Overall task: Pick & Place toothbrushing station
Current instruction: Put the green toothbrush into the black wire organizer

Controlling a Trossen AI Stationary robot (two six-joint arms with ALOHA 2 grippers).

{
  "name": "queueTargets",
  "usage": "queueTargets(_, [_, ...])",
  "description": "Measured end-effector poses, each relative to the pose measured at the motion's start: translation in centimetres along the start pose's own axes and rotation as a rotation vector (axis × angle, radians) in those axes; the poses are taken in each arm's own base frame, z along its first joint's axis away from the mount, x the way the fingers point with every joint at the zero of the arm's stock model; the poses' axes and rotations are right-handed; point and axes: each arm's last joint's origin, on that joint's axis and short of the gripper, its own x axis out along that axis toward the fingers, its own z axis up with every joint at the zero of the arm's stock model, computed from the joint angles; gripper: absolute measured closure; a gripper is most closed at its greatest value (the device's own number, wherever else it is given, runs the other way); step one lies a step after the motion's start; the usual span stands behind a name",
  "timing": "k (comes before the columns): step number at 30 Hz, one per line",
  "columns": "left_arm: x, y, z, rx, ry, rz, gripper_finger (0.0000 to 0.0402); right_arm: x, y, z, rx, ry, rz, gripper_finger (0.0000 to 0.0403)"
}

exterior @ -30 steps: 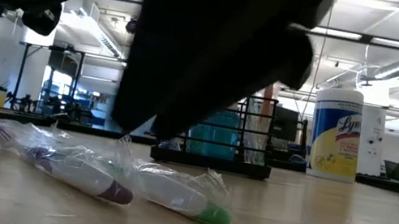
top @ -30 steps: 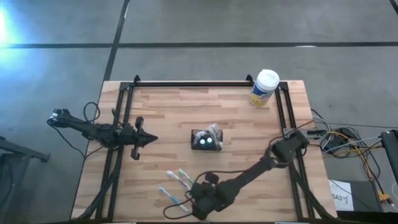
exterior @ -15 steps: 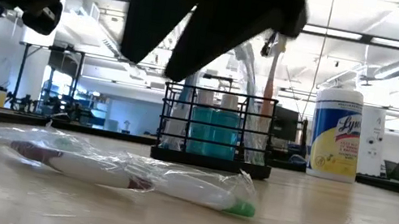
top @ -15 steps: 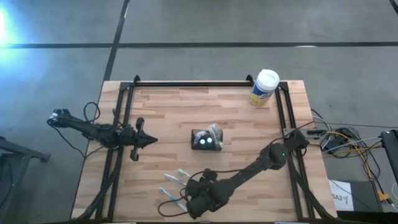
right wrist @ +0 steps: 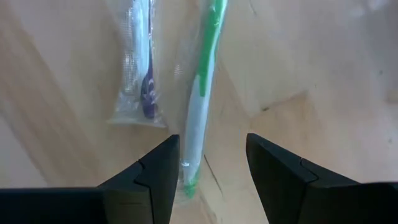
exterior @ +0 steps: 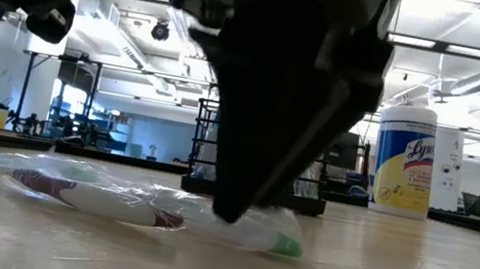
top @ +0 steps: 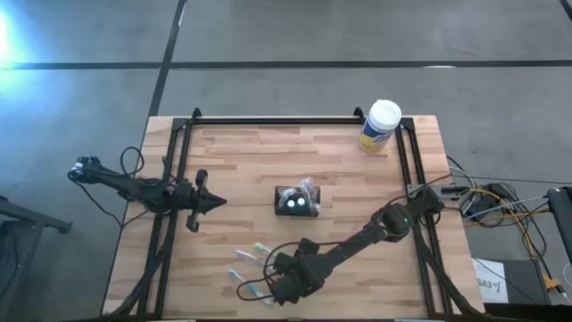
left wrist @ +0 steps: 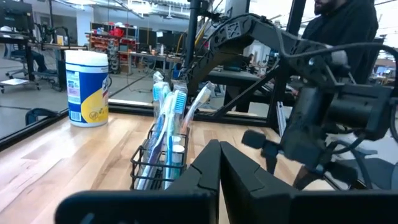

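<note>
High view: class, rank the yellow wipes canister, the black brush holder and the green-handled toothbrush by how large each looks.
1. Yellow wipes canister.
2. Black brush holder, looks close to the canister.
3. Green-handled toothbrush, thinnest, partly hidden by the right pincer.

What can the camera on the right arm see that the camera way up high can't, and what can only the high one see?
Only the right wrist view shows the right tool open, its fingers either side of the green toothbrush, with a purple one wrapped beside it. Only the high view shows the whole table, the black toothbrushing station, the yellow canister and the left tool waiting at the left side. Both show wrapped toothbrushes lying on the wood.
</note>
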Motion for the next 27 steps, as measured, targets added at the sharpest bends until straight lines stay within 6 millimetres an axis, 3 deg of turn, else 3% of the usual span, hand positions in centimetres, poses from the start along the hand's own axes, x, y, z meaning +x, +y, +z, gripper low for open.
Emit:
queueTargets(10, [0.0,0.0,0.0,-0.019,0.0,-0.003,0.0388,2.0,-0.4,-0.7,-0.015,0.057,0.027,0.0244])
queueTargets(17, [0.0,0.0,0.0,-0.019,-0.001,-0.003,0.0391,1.7,-0.5,-0.7,-0.012,0.089,0.05,0.0337])
queueTargets(19, [0.0,0.0,0.0,-0.019,-0.002,-0.003,0.039,1.3,-0.8,-0.7,-0.02,0.066,0.016,0.0373])
queueTargets(22, [0.0,0.0,0.2,-0.022,-0.018,-0.004,0.0388,0.5,-1.1,-0.7,-0.025,0.043,-0.006,0.0381])
queueTargets(27, [0.0,0.0,0.4,-0.028,-0.04,-0.007,0.039,-3.7,-1.2,-0.6,-0.028,-0.113,0.016,0.0382])
